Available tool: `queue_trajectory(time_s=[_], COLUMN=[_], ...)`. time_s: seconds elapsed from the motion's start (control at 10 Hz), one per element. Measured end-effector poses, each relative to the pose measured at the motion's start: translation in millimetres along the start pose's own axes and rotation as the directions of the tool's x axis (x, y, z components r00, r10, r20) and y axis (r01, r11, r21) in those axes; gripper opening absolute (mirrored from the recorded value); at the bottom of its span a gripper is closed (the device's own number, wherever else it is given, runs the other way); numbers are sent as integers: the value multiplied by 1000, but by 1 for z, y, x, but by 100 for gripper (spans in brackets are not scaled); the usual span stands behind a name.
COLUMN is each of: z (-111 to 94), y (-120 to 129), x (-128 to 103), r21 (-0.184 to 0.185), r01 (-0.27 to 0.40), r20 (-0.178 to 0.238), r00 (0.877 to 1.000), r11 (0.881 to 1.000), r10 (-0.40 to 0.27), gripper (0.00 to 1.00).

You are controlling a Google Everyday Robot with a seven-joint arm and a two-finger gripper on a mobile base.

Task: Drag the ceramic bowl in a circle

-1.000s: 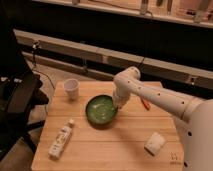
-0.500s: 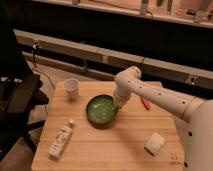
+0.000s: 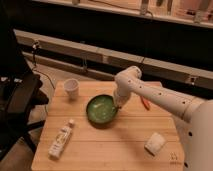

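Observation:
The ceramic bowl [image 3: 102, 109] is a wide, shallow dark green bowl with a paler centre, sitting near the middle of the wooden table [image 3: 110, 145]. My gripper [image 3: 118, 105] hangs from the white arm [image 3: 150, 95] and reaches down onto the bowl's right rim. The arm comes in from the right side of the view.
A small white cup [image 3: 71, 88] stands at the table's back left. A white bottle [image 3: 61, 139] lies on its side at the front left. A white crumpled object [image 3: 155, 143] lies at the front right. An orange item [image 3: 145, 103] lies behind the arm. A black chair [image 3: 17, 100] stands to the left.
The bowl and gripper have shifted only slightly, if at all; the arm stays at the bowl's right rim.

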Motion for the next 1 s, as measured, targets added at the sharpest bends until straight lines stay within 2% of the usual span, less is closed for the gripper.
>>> queue_trajectory(time_s=[0.2,0.7,0.9,1.0], z=[4,12,10,9], y=[6,19,25,29], x=[-13,-87,-115,-132], r21=[-10,-26,-27,-23], r01=[-31,-117,-148,-165], r20=[9,39,64,94], r00=[999,992,987,982], r11=[999,993,989,986], r10=[31,118,150,166], gripper=[14,14,14,14])
